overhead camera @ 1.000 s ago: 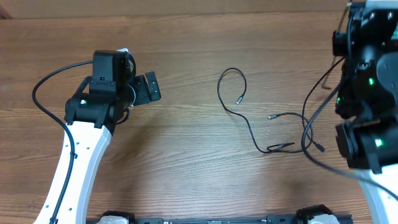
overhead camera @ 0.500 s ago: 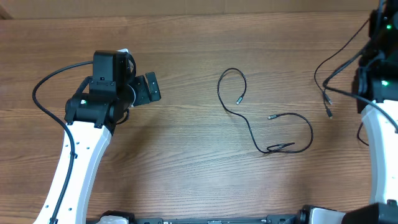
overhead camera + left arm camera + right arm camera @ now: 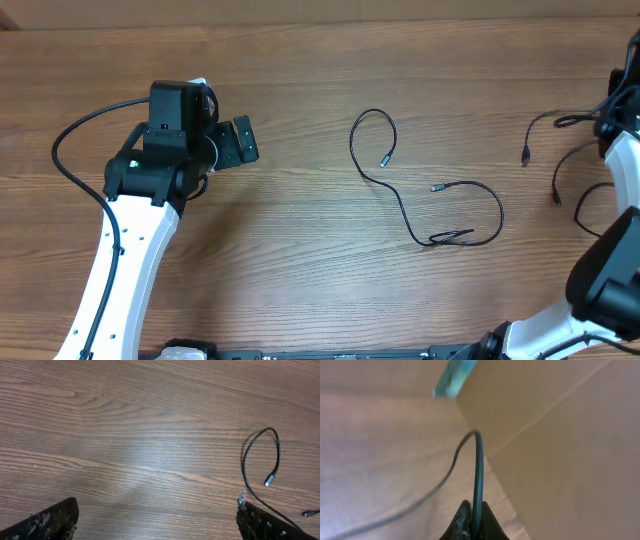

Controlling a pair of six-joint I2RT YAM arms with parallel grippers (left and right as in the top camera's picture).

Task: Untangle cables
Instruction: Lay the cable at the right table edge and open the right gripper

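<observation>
left pincer [image 3: 157,510] spread above the wooden surface [image 3: 300,250]; looped cable [image 3: 352,145] lies mid-surface, well apart from both pincers. right pincer [image 3: 472,520] pinching second cable [image 3: 478,475] at the right edge, tan panel [image 3: 570,450] behind.

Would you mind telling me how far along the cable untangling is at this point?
Done: one cable lies alone on the table, touching no other. In hand: the right gripper is shut on the second cable, lifted at the right edge. Left: laying it down clear, perhaps straightening the first's fold; the left gripper is open, holding nothing.
</observation>
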